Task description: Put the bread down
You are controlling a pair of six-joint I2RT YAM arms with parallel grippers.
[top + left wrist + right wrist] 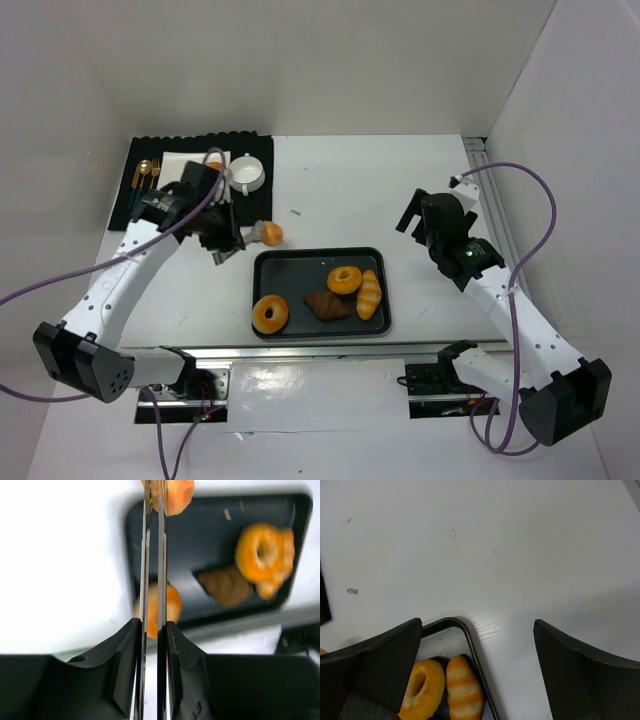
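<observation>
Left gripper (152, 629) clenches thin metal tongs (161, 555) pinching small round golden-orange bun (175, 495) at rectangular black tray (300, 275) corner; my right gripper (477, 625) released.

The bun (271, 234) looks smooth, the black tray (290, 275) glossy.

1 small round golden-orange bun (271, 234) is being pinched between the tips of thin metal tongs (162, 555), just beyond the black tray (262, 262) at its far-left corner; the 2nd bun (215, 162) is sitting, mostly hidden, near the white cup (248, 173)
</observation>
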